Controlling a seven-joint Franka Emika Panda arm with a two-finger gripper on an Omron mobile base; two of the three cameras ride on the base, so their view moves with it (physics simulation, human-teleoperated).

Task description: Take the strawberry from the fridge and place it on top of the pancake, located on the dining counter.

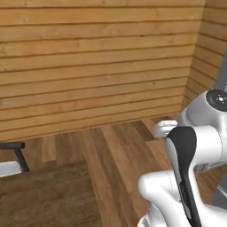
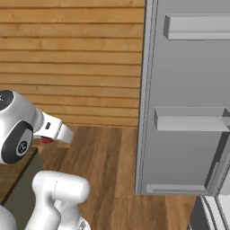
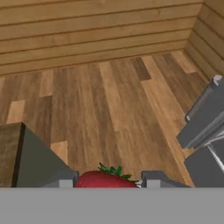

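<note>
In the hand view the strawberry [image 3: 106, 178] is being held at bottom centre between the fingertips [image 3: 62, 180], floor behind it. The dining counter [image 3: 24, 159] is sitting at lower left, the fridge [image 3: 205, 131] at right. In the right base view the fridge door is filling the right half.
</note>
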